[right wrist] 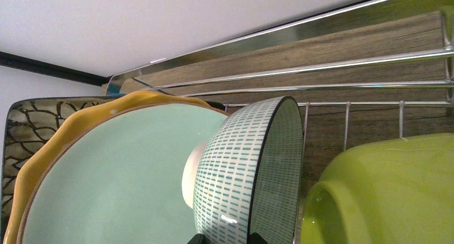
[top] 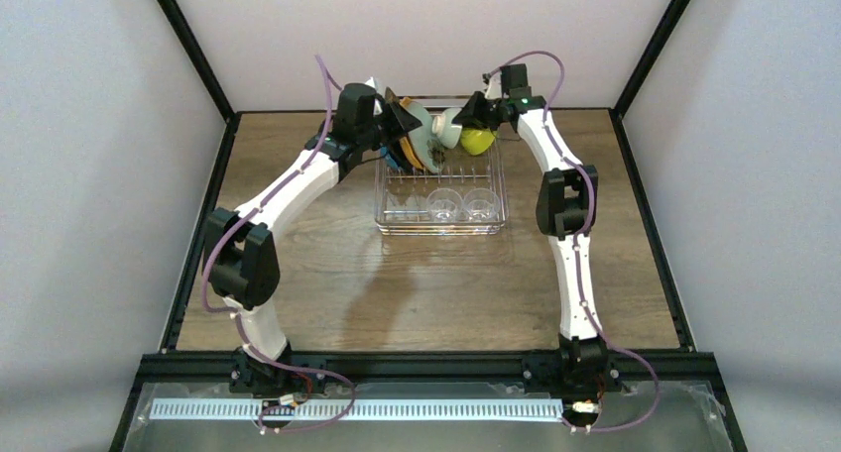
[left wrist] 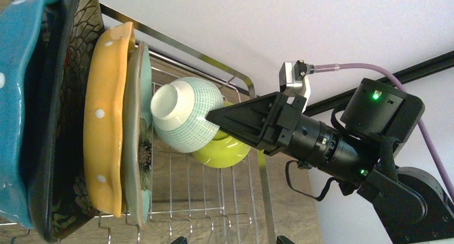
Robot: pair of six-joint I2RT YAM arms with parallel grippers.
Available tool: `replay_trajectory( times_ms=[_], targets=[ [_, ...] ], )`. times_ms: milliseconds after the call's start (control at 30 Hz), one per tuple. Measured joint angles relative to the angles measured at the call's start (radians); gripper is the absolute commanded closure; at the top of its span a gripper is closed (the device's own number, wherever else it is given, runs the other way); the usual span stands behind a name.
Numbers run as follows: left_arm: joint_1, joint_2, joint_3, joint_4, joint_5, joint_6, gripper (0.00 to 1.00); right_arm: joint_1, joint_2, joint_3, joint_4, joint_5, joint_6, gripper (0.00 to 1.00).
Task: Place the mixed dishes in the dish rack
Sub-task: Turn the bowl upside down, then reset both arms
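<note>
Care: my right hand (left wrist: 214,116) straddles the mint bowl (left wrist: 184,121), pinch unclear; I'd spread slowly, leaning it against the pale green plate (right wrist: 118,174).

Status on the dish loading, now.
Done: blue plate, black floral plate, orange plate and pale green plate stand in the silver wire rack with clear glass cups and yellow-green bowl. In hand: right gripper straddles the mint bowl's rim. Remaining: no dish seen outside.

left claw (top: 402,122): reaching forward, elbow bent, jaws wide apart | right claw (top: 466,114): reaching forward, pointing left, jaws partly apart
</note>
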State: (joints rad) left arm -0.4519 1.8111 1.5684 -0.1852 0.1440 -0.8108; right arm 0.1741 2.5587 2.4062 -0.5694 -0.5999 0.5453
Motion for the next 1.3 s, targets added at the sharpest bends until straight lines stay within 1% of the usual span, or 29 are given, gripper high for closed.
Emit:
replay_trajectory(
  times_ms=[367, 800, 1033, 1133, 1300],
  targets=[
    [0.0, 0.002, 0.0, 0.019, 0.019, -0.007, 0.04, -0.008, -0.017, 0.0, -0.047, 0.042, -0.026, 0.5],
    [0.0, 0.002, 0.0, 0.021, 0.023, -0.019, 0.04, -0.026, -0.087, -0.009, -0.064, 0.071, -0.049, 0.49],
    [0.0, 0.002, -0.002, 0.026, 0.022, -0.019, 0.04, -0.029, -0.126, -0.05, -0.073, 0.088, -0.063, 0.49],
    [0.0, 0.002, -0.009, 0.026, 0.014, -0.016, 0.04, -0.029, -0.147, -0.063, -0.088, 0.104, -0.077, 0.45],
    [0.003, -0.01, -0.014, 0.006, -0.036, 0.023, 0.04, -0.029, -0.242, -0.123, -0.117, 0.174, -0.118, 0.33]
  ],
)
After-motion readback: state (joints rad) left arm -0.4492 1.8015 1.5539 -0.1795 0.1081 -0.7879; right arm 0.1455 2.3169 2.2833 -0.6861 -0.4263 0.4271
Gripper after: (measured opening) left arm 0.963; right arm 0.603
